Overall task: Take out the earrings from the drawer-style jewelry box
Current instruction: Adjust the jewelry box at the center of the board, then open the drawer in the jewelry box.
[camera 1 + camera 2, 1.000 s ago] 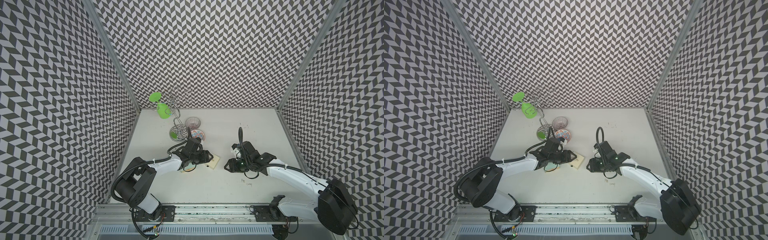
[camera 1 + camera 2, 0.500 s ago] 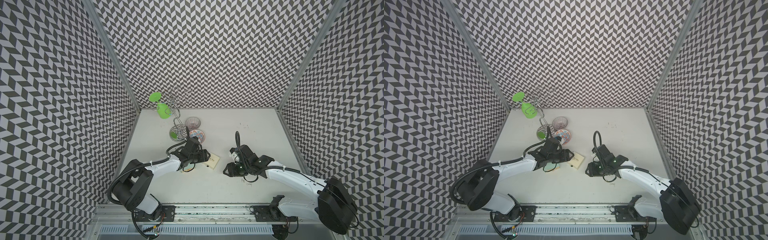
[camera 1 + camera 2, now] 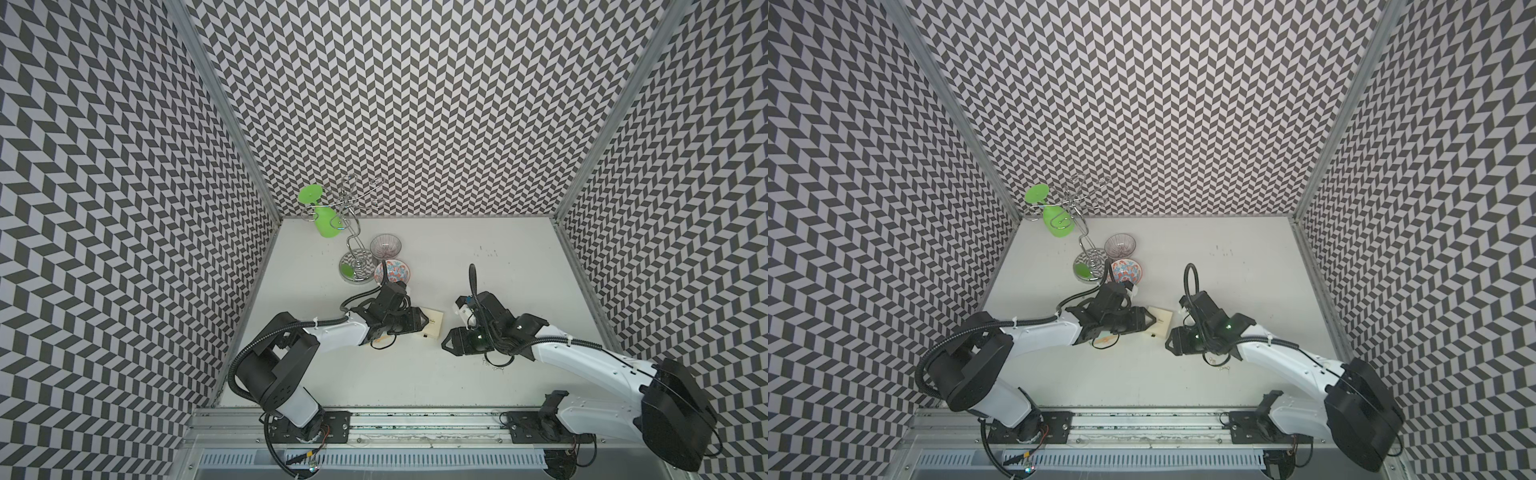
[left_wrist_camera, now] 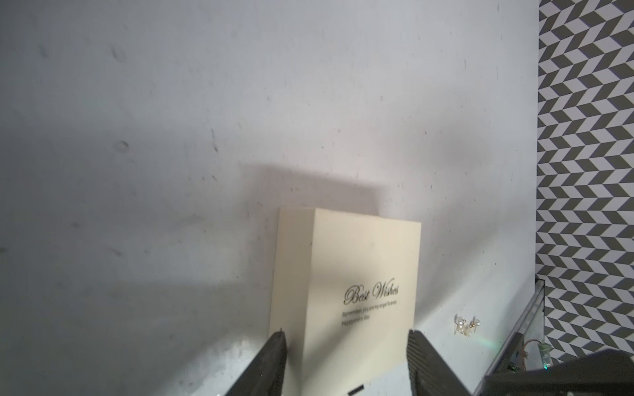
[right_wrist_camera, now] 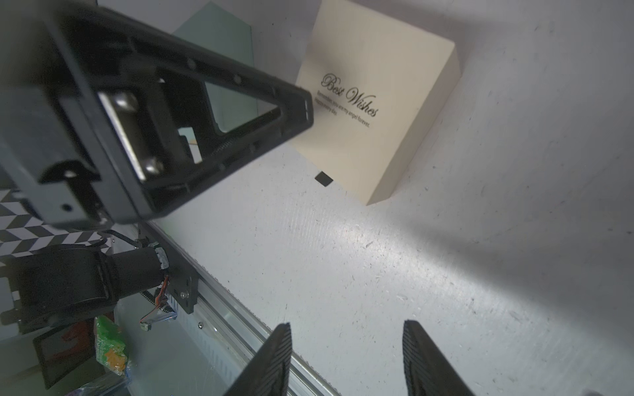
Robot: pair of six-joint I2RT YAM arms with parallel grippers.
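White arm links [image 3: 332, 334], black joints [image 3: 272, 370], corrugated black cables [image 3: 472, 278], ribbed fingers [image 5: 271, 363]

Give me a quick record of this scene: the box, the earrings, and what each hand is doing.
box: cream, lettered "Best Wishes", flat on the table, drawer looks shut
pull tab: black, sticking out from one edge
earrings: small cluster on the table, outside the box
left hand: straddles the box; contact unclear
right hand: open, empty, near the box

Earrings [image 3: 491, 365] on table [image 3: 478, 232], right-front of jewelry box [image 3: 433, 328].
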